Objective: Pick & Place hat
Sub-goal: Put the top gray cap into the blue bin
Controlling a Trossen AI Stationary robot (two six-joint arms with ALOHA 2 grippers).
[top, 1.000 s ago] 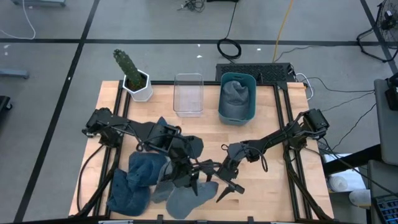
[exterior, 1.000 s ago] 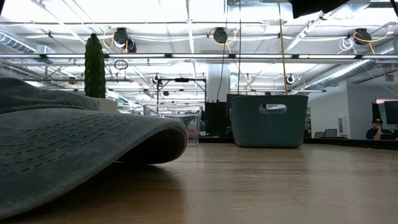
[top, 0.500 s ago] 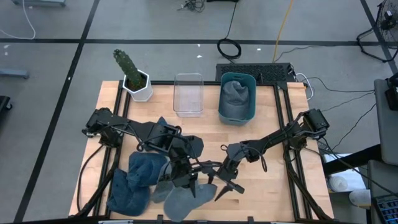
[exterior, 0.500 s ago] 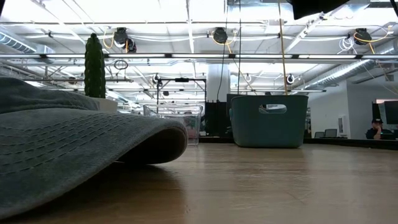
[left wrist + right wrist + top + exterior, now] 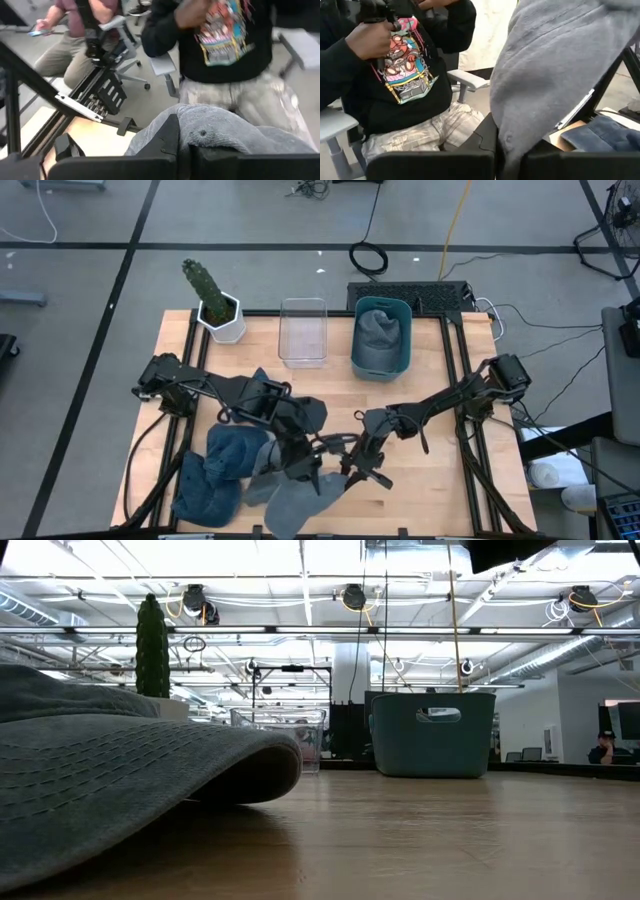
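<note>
A grey hat (image 5: 300, 502) lies near the table's front edge, and its brim (image 5: 120, 780) fills the left of the low view. My left gripper (image 5: 305, 472) is shut on another grey hat's far edge. My right gripper (image 5: 347, 472) is shut on its far right edge. Each wrist view shows grey cloth (image 5: 215, 125) (image 5: 555, 65) rising from between that arm's fingers. Blue hats (image 5: 225, 465) lie to the left, under my left arm. My left gripper pinches the grey hat's far edge (image 5: 200, 135) between its two fingers, coming slanting down from the table's left. One layer or several, I cannot tell. The hat's near part hangs in the air. My right gripper pinches the hat's far right edge (image 5: 506, 142) between its two fingers, slanting down from the table's right. The cloth rises in a fold past the fingers. The hat's near part is held up off the table.
A teal bin (image 5: 381, 335) holding another grey hat stands at the back, right of a clear container (image 5: 303, 330). A cactus in a white pot (image 5: 215, 305) stands at the back left. People sit beyond the table's front edge (image 5: 225, 40).
My right gripper has shut on the grey hat's edge. The hat has swung a little toward the table's left.
</note>
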